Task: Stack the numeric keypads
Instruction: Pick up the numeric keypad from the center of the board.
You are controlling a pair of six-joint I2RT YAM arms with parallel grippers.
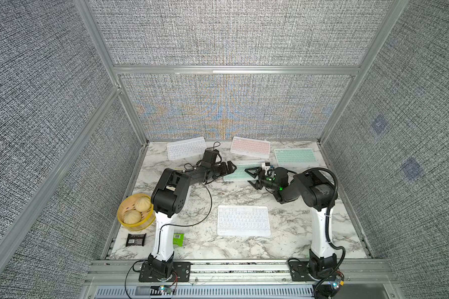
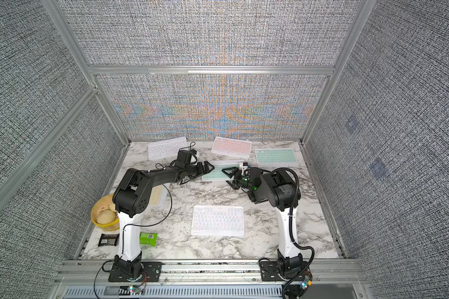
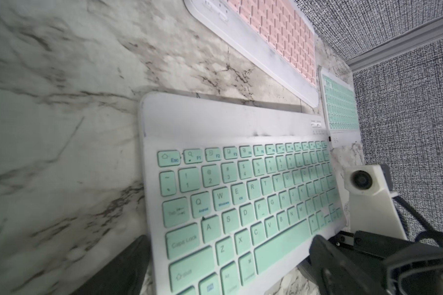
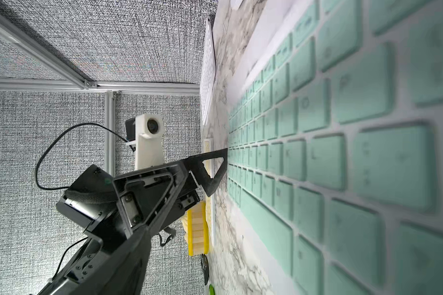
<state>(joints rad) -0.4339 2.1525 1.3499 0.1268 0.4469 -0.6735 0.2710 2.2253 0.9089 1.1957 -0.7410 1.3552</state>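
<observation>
We see the left gripper [image 1: 233, 168] spread wide beside the thin white-framed, mint-keyed rectangular keypad [image 1: 237, 175]; the right gripper [image 1: 248, 176] (jaws apart too) sits at its opposite end.

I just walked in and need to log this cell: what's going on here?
Both arms are at the mint-green keyboard in the middle of the marble table. The left tool is open at its left end; the right tool has its jaws apart at its right end. Nothing is stacked yet: the pink keyboard, the second mint-green keyboard and two white keyboards lie singly around it, and a pale yellow keyboard lies partly hidden under the left arm.
</observation>
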